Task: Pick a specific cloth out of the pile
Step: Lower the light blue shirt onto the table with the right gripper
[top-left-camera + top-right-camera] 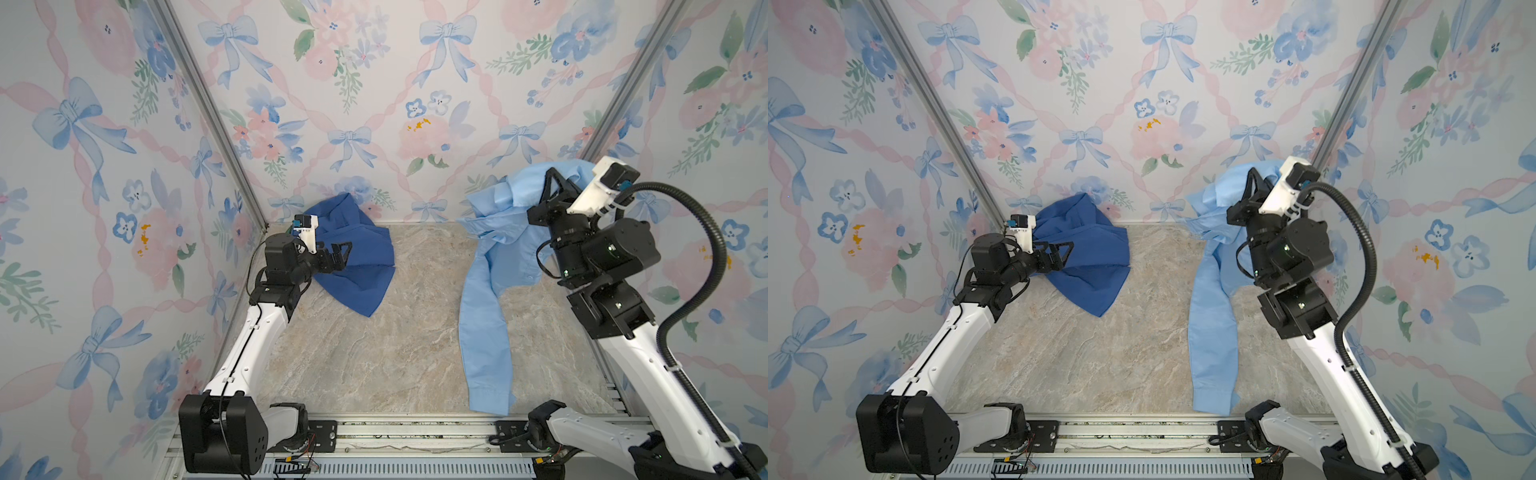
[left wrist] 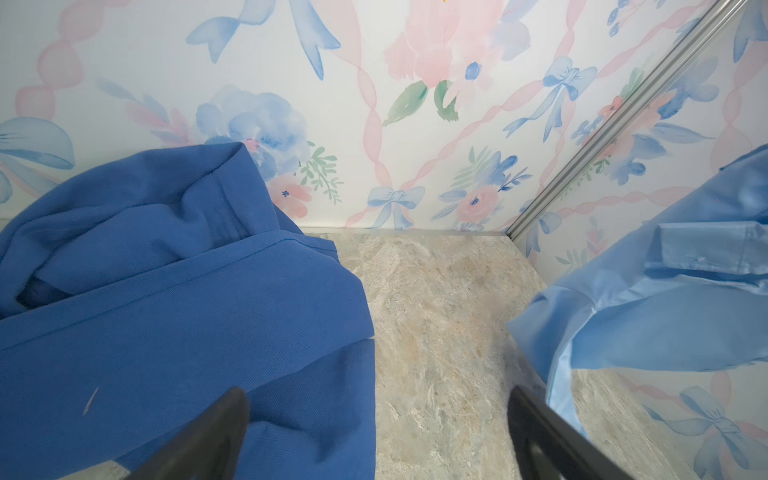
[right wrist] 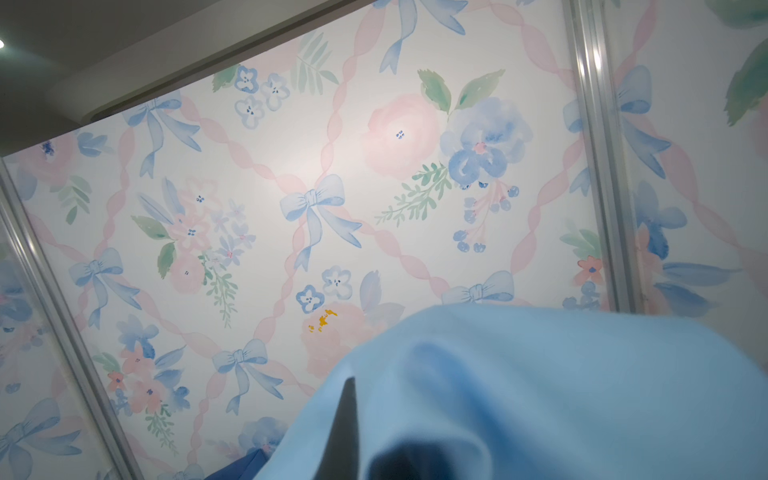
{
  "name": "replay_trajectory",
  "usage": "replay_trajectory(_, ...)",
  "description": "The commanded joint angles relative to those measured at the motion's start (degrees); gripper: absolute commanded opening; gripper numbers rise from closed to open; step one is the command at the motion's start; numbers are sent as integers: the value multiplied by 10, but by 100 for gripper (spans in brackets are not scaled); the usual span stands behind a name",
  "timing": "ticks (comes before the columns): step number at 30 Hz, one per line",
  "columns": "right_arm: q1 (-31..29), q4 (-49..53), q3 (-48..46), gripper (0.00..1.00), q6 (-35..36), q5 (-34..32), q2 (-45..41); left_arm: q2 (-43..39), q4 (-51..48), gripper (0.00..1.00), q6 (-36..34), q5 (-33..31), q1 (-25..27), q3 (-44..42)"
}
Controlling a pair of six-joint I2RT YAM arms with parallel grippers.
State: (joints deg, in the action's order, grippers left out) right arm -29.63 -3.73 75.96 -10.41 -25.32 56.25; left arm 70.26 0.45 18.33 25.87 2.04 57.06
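Our right hand [image 1: 555, 183] high at back right corner, pressed together, pinching light sky-blue thin collared shirt cloth [image 1: 486, 316] near its upper part. Cloth hangs from hand. Long axis runs back to front, sleeve trailing toward front edge, cuff seemingly on marbled stone-look tabletop [image 1: 374, 353]. Bare tabletop between it and royal-blue crumpled cloth pile [image 1: 361, 266]; well apart. Our left hand [image 1: 340, 255] spread, empty, over pile edge. We judge right arm nearer; next move must clear trailing sleeve. Cloth smooth, faintly glossy, creased.
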Motion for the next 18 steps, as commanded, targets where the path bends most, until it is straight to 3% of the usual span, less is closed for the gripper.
replay_trajectory(1,-34,49,-75,0,-51,-67,-70,7,18,98,10,16,-4,-11)
replay_trajectory(5,-45,134,-141,0,-82,-125,-133,9,20,98,14,25,-4,-9)
replay_trajectory(9,-25,222,-165,0,-67,-146,-134,14,24,98,18,33,-4,-11)
replay_trajectory(14,0,247,-209,0,-82,-115,-101,23,28,98,12,60,8,-10)
replay_trajectory(18,-26,245,-219,0,-99,-82,-24,34,30,98,-4,95,38,-7)
